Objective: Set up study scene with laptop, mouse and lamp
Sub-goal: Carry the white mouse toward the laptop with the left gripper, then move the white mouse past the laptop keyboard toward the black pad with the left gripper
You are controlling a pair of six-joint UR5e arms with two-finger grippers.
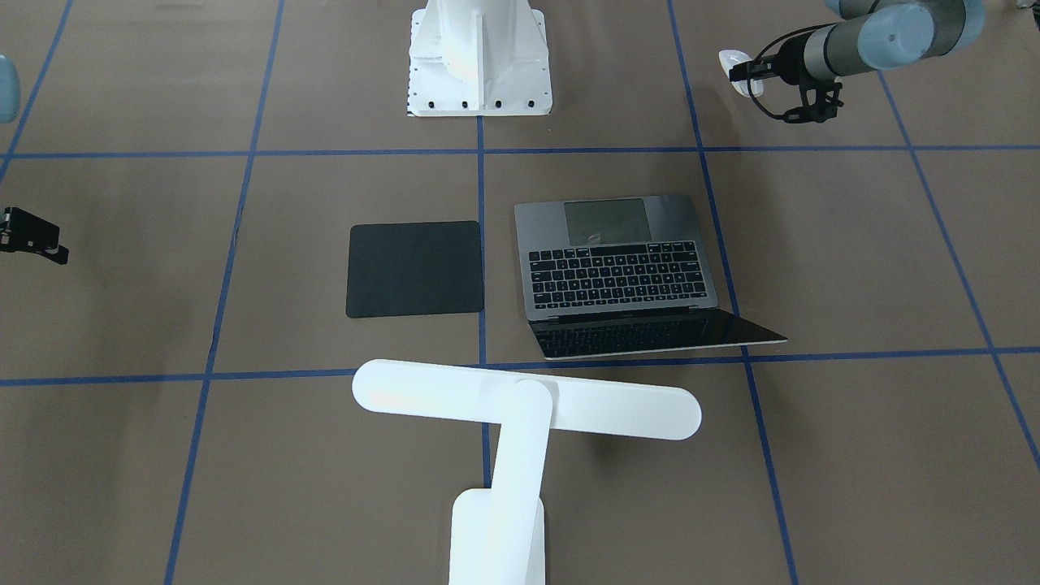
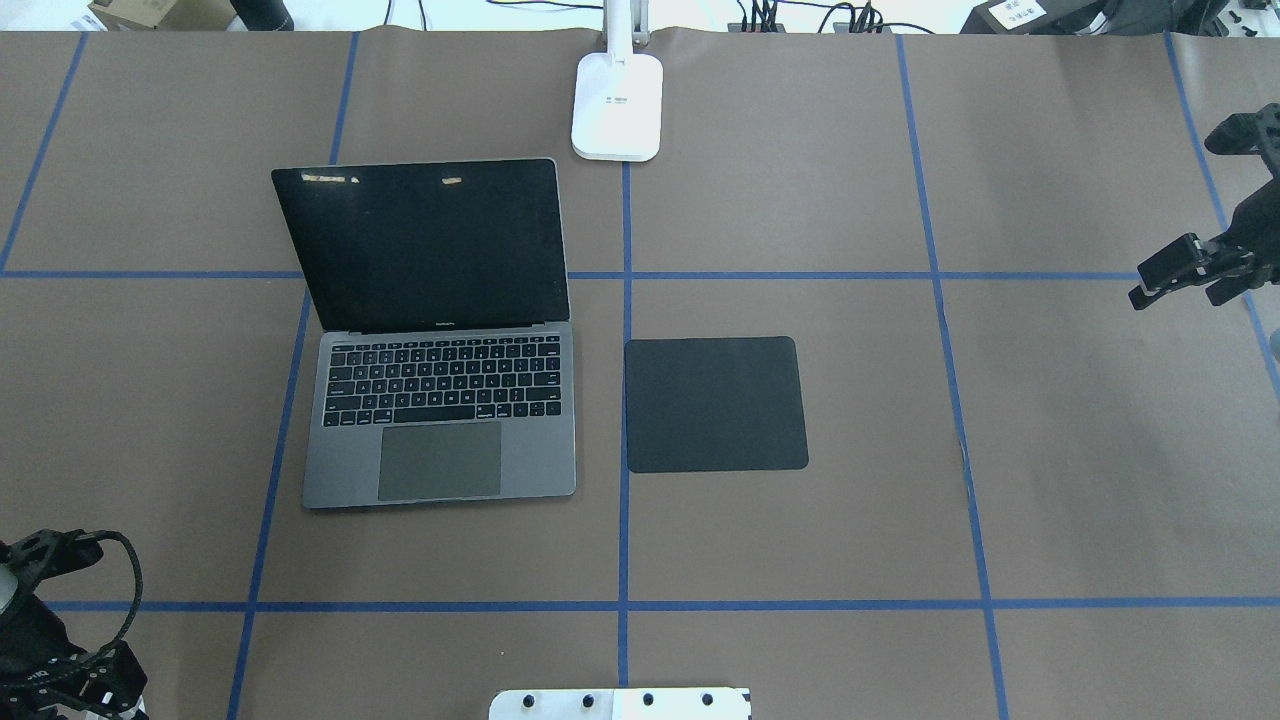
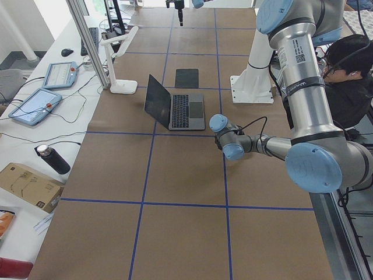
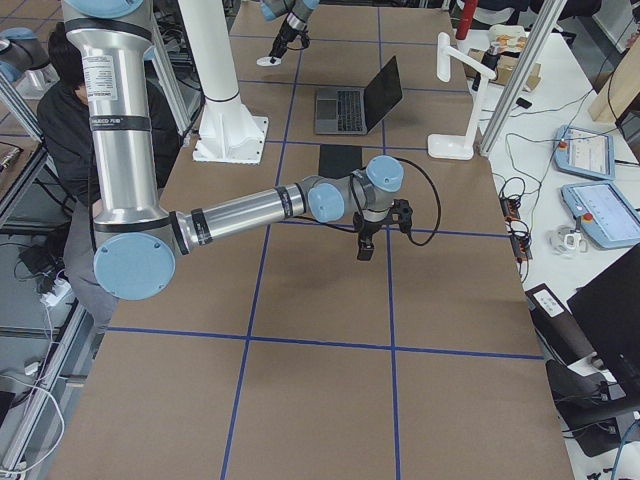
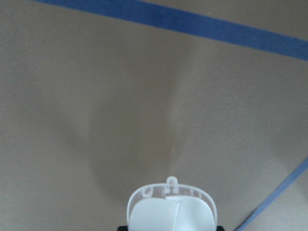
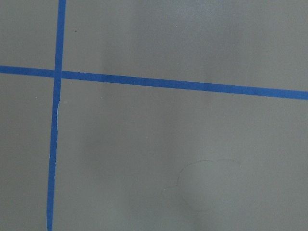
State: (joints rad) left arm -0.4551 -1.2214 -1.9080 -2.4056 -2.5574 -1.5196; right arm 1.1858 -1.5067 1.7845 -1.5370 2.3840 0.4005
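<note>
Brown worktop (image 1: 853, 268) w/ 1 slim grey metal laptop (image 1: 617, 268), 1 white T-shaped lamp (image 1: 528, 398), 1 black square mat (image 1: 414, 268). Left gripper (image 1: 751, 73) clamps 1 small white mouse (image 1: 734, 61); right gripper (image 2: 1175, 275): open.

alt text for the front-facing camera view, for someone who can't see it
An open grey laptop sits centre frame on brown paper taped into a blue grid, with a black square mat to its left and a white T-shaped lamp in the foreground. At upper right the robot's left hand holds a white mouse; the right hand peeks in at the left edge.
</note>
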